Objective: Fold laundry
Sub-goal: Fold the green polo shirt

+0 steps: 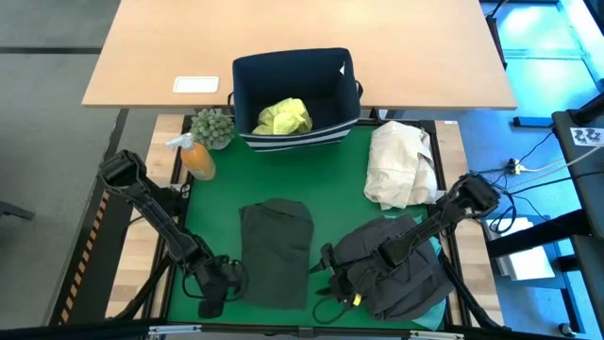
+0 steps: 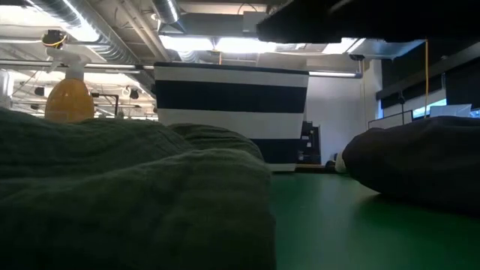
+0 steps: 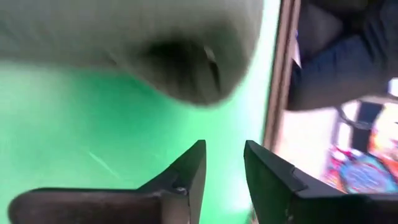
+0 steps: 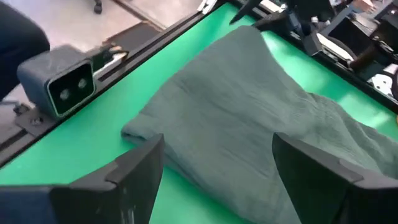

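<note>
Folded grey garment [image 1: 276,250] lies on the green counter [image 1: 340,179], long axis running front to back. Left gripper [image 1: 215,286], fingers slightly parted and empty, sits at its near-left corner; right gripper [image 1: 330,269], wide open and empty, is just right, over the dark pile [image 1: 396,269].

The setting is a robotics lab or test workstation inside an open industrial-style office. Evidence: two dark arms mount on a framed rig around a green work mat [image 1: 340,179]; a small two-lens camera unit [image 4: 59,87] is fixed to the rig's rail. At 12 o'clock beyond the mat stands a plain wooden desk [image 1: 302,42]. Loose cables [image 1: 528,165] lie on the floor at 3 o'clock. The low view shows exposed ceiling ducts [image 2: 97,30] and strip lighting [image 2: 225,45].
</note>
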You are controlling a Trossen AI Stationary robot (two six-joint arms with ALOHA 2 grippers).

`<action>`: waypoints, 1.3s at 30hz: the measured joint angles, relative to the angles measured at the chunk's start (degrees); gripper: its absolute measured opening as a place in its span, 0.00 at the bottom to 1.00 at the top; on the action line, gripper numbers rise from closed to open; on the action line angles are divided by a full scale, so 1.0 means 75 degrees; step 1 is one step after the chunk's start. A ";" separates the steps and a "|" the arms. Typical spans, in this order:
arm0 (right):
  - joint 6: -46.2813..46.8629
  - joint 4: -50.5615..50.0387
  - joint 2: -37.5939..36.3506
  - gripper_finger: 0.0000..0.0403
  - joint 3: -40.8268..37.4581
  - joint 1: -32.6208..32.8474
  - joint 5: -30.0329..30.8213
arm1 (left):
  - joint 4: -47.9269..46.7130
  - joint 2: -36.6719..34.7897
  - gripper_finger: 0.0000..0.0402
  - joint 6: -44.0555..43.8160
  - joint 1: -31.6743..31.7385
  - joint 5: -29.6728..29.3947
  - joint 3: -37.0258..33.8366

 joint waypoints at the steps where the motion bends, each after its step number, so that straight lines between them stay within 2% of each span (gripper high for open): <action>1: -0.0037 0.0008 0.0098 0.74 0.0083 0.0000 -0.0005 | -0.0007 -0.0003 0.27 -0.0198 0.0001 0.0256 0.0000; 4: -0.0150 0.0012 0.0362 0.74 0.0283 0.0000 -0.0004 | -0.0004 -0.0006 0.30 -0.0628 -0.0082 0.0689 0.0000; 9: -0.0456 0.0003 0.0881 0.74 0.0687 0.0000 -0.0087 | -0.0011 -0.0008 0.33 -0.0767 -0.0344 0.0565 0.0000; 13: -0.0703 -0.0040 0.1250 0.74 0.1015 0.0003 -0.0127 | -0.0392 -0.0008 0.32 -0.0915 -0.0580 -0.0150 0.0164; 19: -0.1092 -0.0445 0.1628 0.74 0.1517 0.0064 -0.0126 | -0.2458 -0.0008 0.32 -0.0441 -0.0943 -0.1300 0.1196; 23: -0.1351 -0.0903 0.1902 0.74 0.1957 0.0153 -0.0130 | -0.3601 -0.0011 0.32 -0.0038 -0.1109 -0.2686 0.1842; 27: -0.1401 -0.1313 0.2179 0.74 0.2240 0.0221 -0.0108 | -0.3426 0.0037 0.32 0.0631 -0.1203 -0.4072 0.1993; 33: -0.1418 -0.1383 0.2377 0.74 0.2286 0.0297 0.0064 | -0.2933 0.0462 0.32 0.2227 -0.1084 -0.4242 0.2000; 39: -0.1449 -0.1458 0.2474 0.74 0.2286 0.0302 0.0545 | -0.2934 0.0624 0.32 0.2918 -0.0821 -0.4249 0.2002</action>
